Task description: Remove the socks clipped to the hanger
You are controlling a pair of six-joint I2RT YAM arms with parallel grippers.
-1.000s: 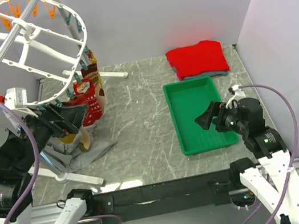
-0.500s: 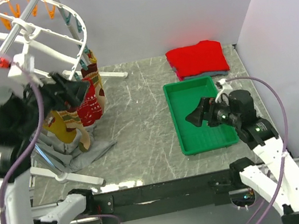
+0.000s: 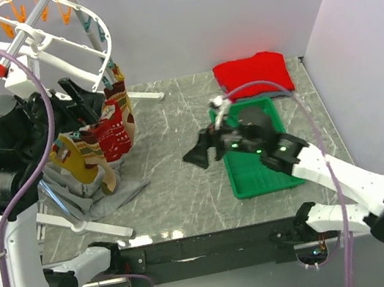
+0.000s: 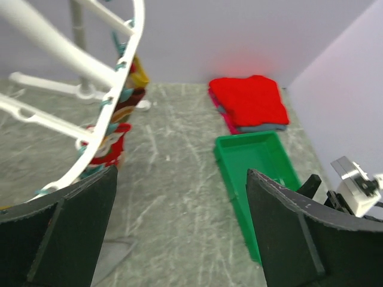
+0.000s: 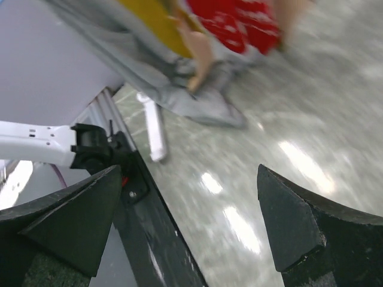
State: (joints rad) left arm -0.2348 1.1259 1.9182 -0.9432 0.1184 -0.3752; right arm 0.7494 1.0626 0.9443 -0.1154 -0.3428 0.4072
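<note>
The white oval hanger (image 3: 28, 61) stands tilted at the back left, with orange and teal clips on its rim. Socks hang from its lower rim: red patterned ones (image 3: 112, 131), a mustard-yellow one (image 3: 67, 154) and a tan one (image 3: 109, 177). My left gripper (image 3: 88, 102) is open just under the rim, above the red socks, holding nothing. In the left wrist view the rim (image 4: 119, 78) and a red sock (image 4: 108, 146) lie left of the open jaws (image 4: 179, 227). My right gripper (image 3: 197, 153) is open over the table's middle, pointing at the socks (image 5: 239, 21).
A green tray (image 3: 252, 148) lies right of centre, with the right arm reaching across it. A folded red garment (image 3: 253, 75) sits behind the tray. Grey cloth (image 3: 104, 196) lies under the socks, beside the hanger's white foot (image 5: 152, 134). Walls close the back and right.
The left arm has risen, bringing its gripper up to the hanger's lower rim. The right arm has swung left off the tray towards the socks. Both stay open.
</note>
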